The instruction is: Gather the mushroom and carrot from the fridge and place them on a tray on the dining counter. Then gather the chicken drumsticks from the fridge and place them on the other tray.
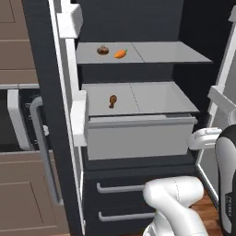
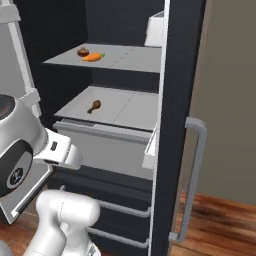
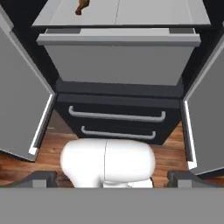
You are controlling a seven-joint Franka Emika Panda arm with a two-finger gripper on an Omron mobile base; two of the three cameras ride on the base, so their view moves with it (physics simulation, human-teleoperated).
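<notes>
Fridge (image 1: 138, 138) open with both doors swung wide for reach, mushroom (image 1: 103, 50) beside carrot (image 1: 120, 54) on upper shelf, one drumstick (image 1: 112, 101) on lower shelf, fingers (image 3: 112, 180) spread wide, empty, low before drawers.

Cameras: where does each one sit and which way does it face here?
Left base view: behind the arm's left, facing into the open fridge; mushroom and carrot on the upper shelf, chicken drumstick below; white arm links lower right.
Right base view: behind the arm's right, same fridge interior; arm links lower left.
Hand view: low, facing the fridge drawers; the open hand at the bottom.
Shared: both base views show all three foods; the hand view shares the drumstick.
</notes>
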